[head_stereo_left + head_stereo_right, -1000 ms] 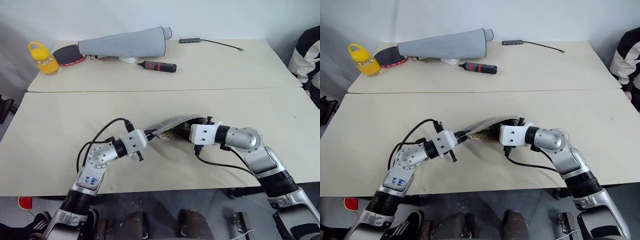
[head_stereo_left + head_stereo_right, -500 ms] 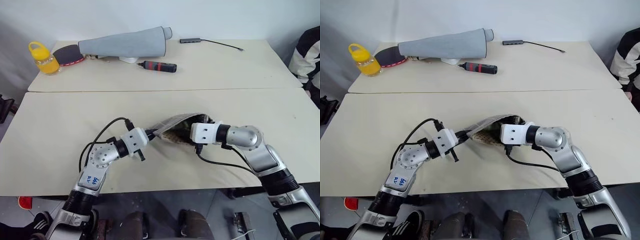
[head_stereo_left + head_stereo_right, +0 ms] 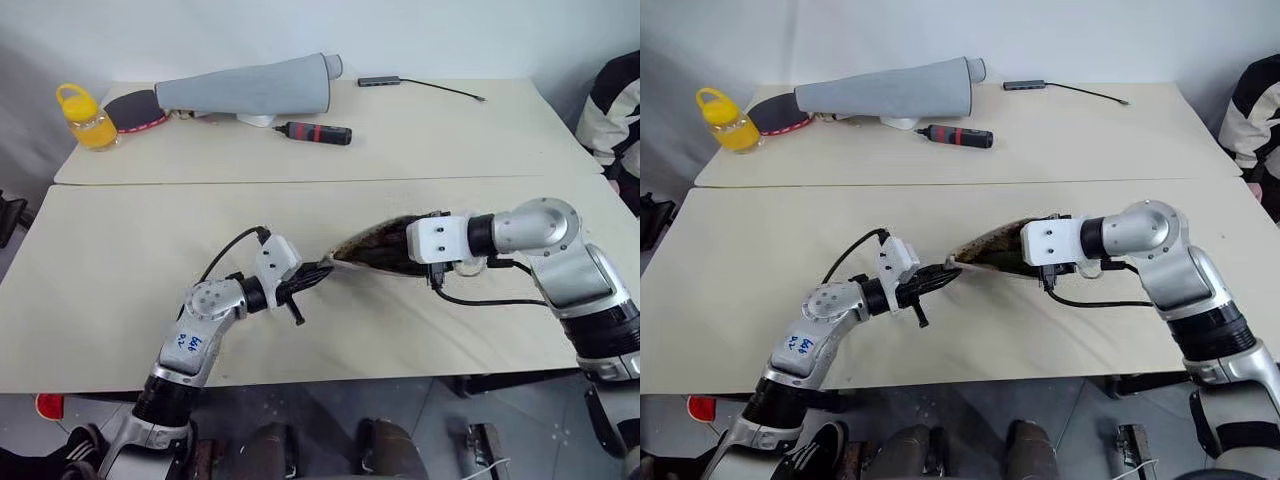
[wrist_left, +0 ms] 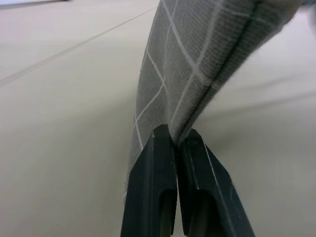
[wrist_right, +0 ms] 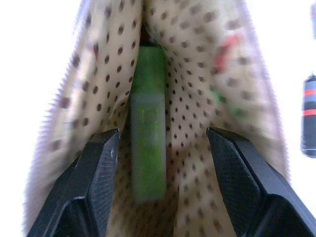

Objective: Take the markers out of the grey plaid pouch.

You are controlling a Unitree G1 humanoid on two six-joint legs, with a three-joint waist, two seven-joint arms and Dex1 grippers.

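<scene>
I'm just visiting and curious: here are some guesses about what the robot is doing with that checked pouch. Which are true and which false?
1. The left gripper is pinched shut on an edge of the soft grey plaid fabric pouch. True.
2. The right gripper is clamped shut on a red pen. False: its fingers stand apart inside the pouch's dotted lining, either side of a green marker end.
3. The pouch lies flat on the cream table. False: it hangs lifted between the two grippers.
4. A yellow lidded jar stands on the far table. True.

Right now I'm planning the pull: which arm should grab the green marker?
Right. The right gripper is open inside the grey plaid pouch, straddling the green marker; the left gripper is shut on the pouch's end.
</scene>
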